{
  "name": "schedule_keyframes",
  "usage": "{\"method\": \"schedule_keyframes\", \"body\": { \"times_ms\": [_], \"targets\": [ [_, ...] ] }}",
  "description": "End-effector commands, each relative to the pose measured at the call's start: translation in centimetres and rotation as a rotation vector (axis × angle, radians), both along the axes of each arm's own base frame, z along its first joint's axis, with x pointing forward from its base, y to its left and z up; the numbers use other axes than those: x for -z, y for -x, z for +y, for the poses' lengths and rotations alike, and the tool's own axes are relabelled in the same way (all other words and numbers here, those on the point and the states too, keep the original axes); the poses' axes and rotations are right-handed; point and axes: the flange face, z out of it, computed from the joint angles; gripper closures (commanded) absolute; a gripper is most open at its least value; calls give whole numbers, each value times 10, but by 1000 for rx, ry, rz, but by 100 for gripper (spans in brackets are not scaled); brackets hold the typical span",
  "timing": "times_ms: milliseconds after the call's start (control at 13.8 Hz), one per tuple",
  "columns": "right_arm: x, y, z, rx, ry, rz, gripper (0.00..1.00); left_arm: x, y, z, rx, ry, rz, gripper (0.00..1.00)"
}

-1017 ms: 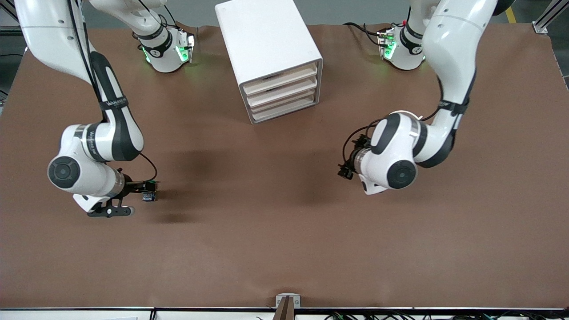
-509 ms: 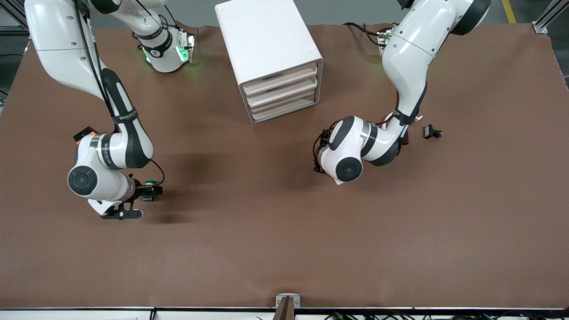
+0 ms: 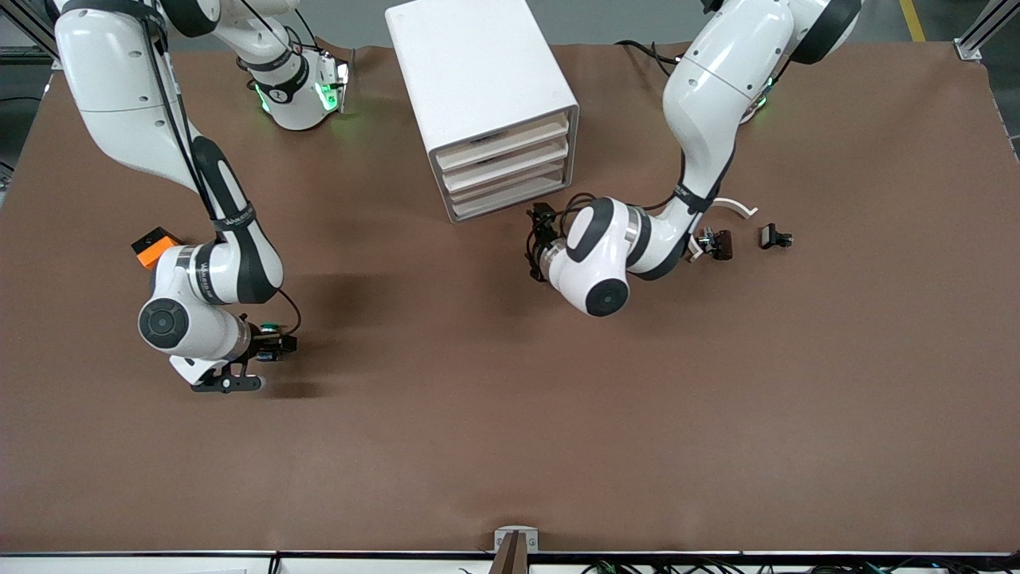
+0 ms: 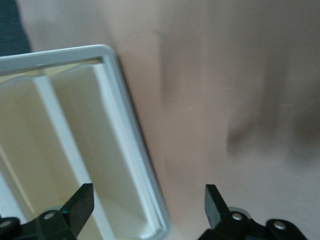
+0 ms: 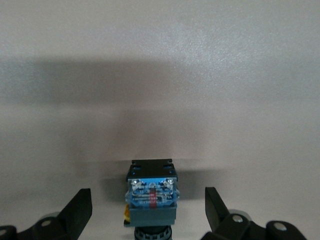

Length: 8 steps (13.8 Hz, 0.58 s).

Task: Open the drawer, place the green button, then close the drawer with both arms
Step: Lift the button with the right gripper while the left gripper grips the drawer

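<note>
The white cabinet [image 3: 478, 72] stands at the table's back middle; its three cream-fronted drawers [image 3: 504, 148] are all shut. The button [image 3: 271, 328], with a green cap and a dark blue body, lies on the brown table toward the right arm's end. In the right wrist view the button [image 5: 150, 192] lies between the fingers of my right gripper [image 5: 148, 212], which is open and not touching it. My right gripper [image 3: 275, 344] is low over the table. My left gripper [image 3: 535, 239] is open and empty beside the cabinet's front lower corner. The left wrist view shows my left gripper [image 4: 147, 205] and the drawer fronts [image 4: 75, 150] close up.
An orange cube [image 3: 151, 245] lies beside the right arm's elbow. Two small black clips [image 3: 717, 241] [image 3: 774, 236] and a white arc [image 3: 737, 206] lie toward the left arm's end, by the left arm.
The left arm has swung from the table's middle toward the cabinet's front. The right arm has shifted slightly toward the table's middle, and the button's green cap now shows.
</note>
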Motion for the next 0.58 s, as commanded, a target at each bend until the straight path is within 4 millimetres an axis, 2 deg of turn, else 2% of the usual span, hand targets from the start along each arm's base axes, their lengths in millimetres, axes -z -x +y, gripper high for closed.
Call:
{"method": "schedule_keyframes", "body": {
  "times_ms": [0, 73, 145, 291, 363, 509],
  "targets": [
    [4, 1, -7, 3, -1, -10, 0, 3, 26, -22, -10, -36, 116, 14],
    [5, 1, -7, 2, -1, -9, 0, 5, 31, -24, -22, -34, 154, 15],
    [4, 0, -7, 3, -2, -11, 8, 6, 34, -24, -30, -32, 196, 17],
    [4, 0, -6, 5, -4, -11, 31, 13, 40, -26, -42, -38, 243, 28],
    [4, 0, -6, 5, -4, -11, 39, 21, 45, -27, -39, -58, 261, 29],
    [4, 0, -6, 5, -4, -10, 59, 31, 53, -29, -33, -76, 283, 42]
  ]
}}
